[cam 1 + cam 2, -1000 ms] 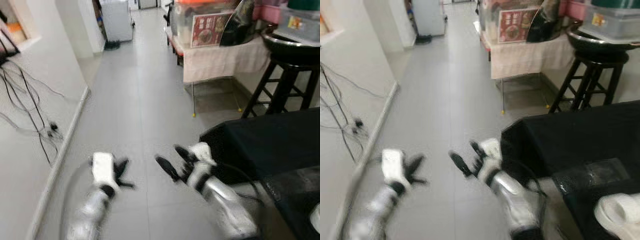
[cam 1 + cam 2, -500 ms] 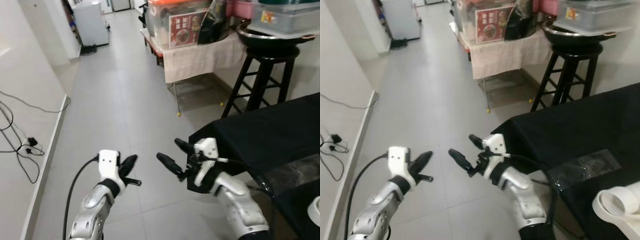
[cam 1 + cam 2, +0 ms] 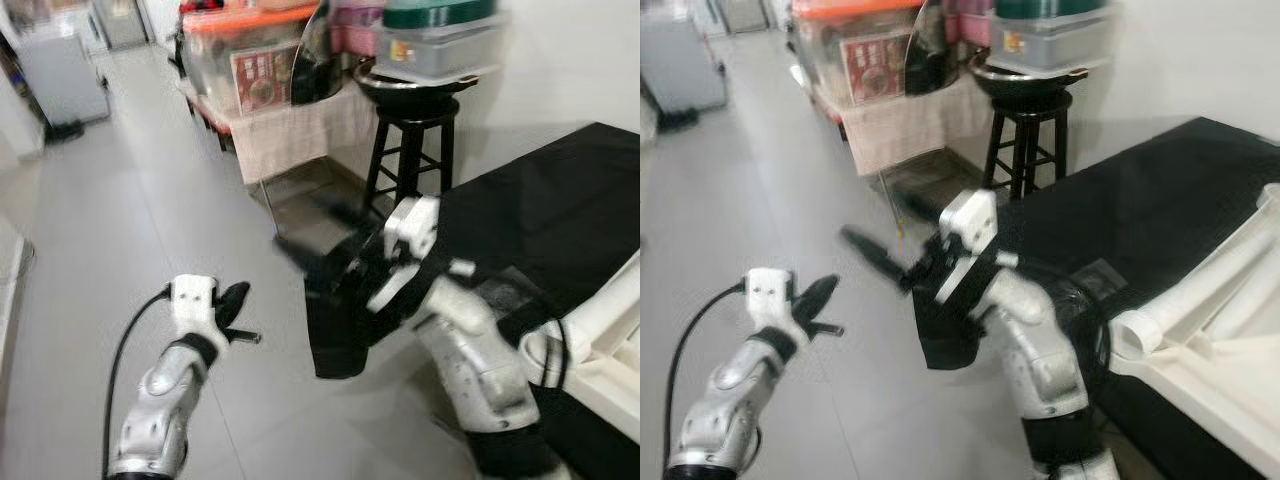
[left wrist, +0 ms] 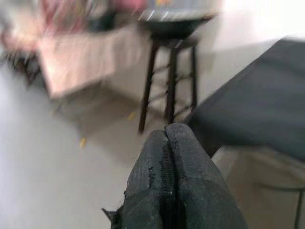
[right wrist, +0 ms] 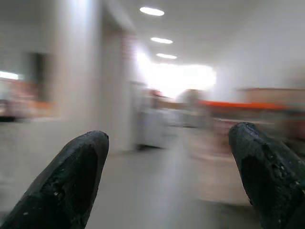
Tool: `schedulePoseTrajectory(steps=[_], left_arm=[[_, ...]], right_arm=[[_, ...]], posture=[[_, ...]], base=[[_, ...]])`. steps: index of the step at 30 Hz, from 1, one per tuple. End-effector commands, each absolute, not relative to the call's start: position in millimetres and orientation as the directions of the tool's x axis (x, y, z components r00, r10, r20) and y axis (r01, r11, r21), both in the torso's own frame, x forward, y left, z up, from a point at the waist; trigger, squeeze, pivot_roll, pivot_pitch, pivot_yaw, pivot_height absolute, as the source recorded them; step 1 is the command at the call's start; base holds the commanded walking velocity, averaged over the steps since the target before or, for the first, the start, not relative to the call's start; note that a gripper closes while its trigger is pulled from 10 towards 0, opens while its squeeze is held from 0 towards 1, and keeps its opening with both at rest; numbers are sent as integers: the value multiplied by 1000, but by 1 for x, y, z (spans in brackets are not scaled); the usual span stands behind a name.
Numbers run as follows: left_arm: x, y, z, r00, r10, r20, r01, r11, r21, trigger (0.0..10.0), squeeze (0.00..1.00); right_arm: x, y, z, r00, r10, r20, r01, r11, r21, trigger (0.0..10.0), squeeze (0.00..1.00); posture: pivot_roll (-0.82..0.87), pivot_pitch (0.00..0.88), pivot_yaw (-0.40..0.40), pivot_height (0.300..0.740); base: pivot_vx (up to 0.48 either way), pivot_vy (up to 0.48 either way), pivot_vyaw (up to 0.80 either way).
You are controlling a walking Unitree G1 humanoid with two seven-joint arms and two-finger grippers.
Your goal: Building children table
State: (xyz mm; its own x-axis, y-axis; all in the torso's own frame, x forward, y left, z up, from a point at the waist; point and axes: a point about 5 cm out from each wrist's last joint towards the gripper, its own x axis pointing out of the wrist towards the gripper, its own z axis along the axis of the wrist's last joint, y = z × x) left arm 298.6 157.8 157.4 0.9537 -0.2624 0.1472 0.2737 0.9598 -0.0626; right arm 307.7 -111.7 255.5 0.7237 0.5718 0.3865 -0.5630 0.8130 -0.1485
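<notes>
The robot had swung right since a moment before; white table parts (image 3: 1230, 300) lay on its right, nearer the spread right gripper (image 3: 902, 262), seemingly empty; left gripper (image 3: 236, 312) was clenched.

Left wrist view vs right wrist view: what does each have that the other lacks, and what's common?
Left wrist view: the left gripper with jaws pressed shut, a black stool, and the black-covered table beside it.
Right wrist view: the right gripper with jaws wide apart, looking down a corridor under ceiling lights.
Both: grey floor and heavy motion blur; neither gripper holds anything.
</notes>
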Motion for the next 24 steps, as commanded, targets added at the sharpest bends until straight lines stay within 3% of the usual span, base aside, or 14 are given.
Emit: schedulePoseTrajectory(steps=[1, 3, 7, 10, 14, 24], left_arm=[[297, 163, 158, 958, -257, 126, 262, 965, -24, 10000, 0], [287, 154, 189, 935, -289, 204, 282, 957, 63, 10000, 0], [271, 143, 220, 910, -309, 277, 285, 951, 123, 10000, 0], [259, 142, 237, 917, -253, 309, 217, 965, 146, 10000, 0], [258, 145, 228, 947, -160, 278, 149, 987, 61, 10000, 0], [265, 144, 208, 963, -223, 148, 202, 969, 142, 10000, 0]], right_arm=[[313, -118, 245, 785, 520, 338, -509, 851, -126, 10000, 0], [311, -134, 242, 866, 397, 303, -374, 918, -132, 10000, 0], [302, -138, 241, 891, 362, 276, -333, 932, -147, 10000, 0], [295, -138, 241, 905, 346, 249, -309, 935, -176, 10000, 0], [301, -136, 232, 915, 349, 205, -281, 912, -299, 10000, 0], [313, -138, 224, 934, 328, 145, -265, 904, -336, 10000, 0]], posture=[[-72, 0, 83, 740], [-77, 0, 76, 740], [-72, 0, 71, 740], [-63, 0, 66, 740], [-50, 0, 54, 740], [-54, 0, 63, 740]], base=[[0, 0, -800], [0, 0, -800], [0, 0, -800], [0, 0, -800], [0, 0, -800], [0, 0, -800]])
